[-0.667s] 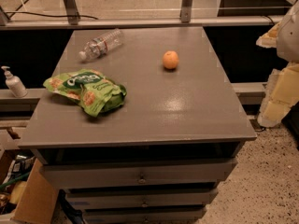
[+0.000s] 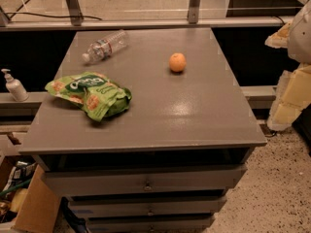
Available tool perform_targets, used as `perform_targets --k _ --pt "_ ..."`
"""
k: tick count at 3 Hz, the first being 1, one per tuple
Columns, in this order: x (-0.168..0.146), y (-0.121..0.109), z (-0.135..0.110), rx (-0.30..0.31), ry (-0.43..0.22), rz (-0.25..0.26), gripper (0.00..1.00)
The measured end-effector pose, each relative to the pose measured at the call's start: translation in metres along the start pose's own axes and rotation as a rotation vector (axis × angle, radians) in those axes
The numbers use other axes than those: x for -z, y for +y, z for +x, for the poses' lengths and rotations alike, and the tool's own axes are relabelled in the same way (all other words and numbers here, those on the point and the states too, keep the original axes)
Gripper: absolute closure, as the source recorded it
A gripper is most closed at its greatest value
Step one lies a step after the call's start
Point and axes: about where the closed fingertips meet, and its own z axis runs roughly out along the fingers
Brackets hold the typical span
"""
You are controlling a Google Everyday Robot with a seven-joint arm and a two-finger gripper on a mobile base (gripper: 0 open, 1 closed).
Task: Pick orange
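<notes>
Camera view: orange [image 2: 177,62] apart from bottle [image 2: 104,46], bag [image 2: 90,94]; gripper [image 2: 290,93] far right.

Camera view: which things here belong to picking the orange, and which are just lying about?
Job: orange, back right on the table; gripper, at the right edge of the view, off the table, clear of the orange.
Lying about: water bottle on its side; green snack bag; pump bottle at the far left; cardboard box, lower left.
</notes>
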Motion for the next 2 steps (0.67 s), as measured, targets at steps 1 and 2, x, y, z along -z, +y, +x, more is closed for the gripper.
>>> perform_targets --k 1,2 --pt "-0.009 -0.007 -0.008 0.005 -0.049 0.001 0.00" --pt "-0.026 -0.023 -0.016 -0.005 -0.132 -0.006 0.00"
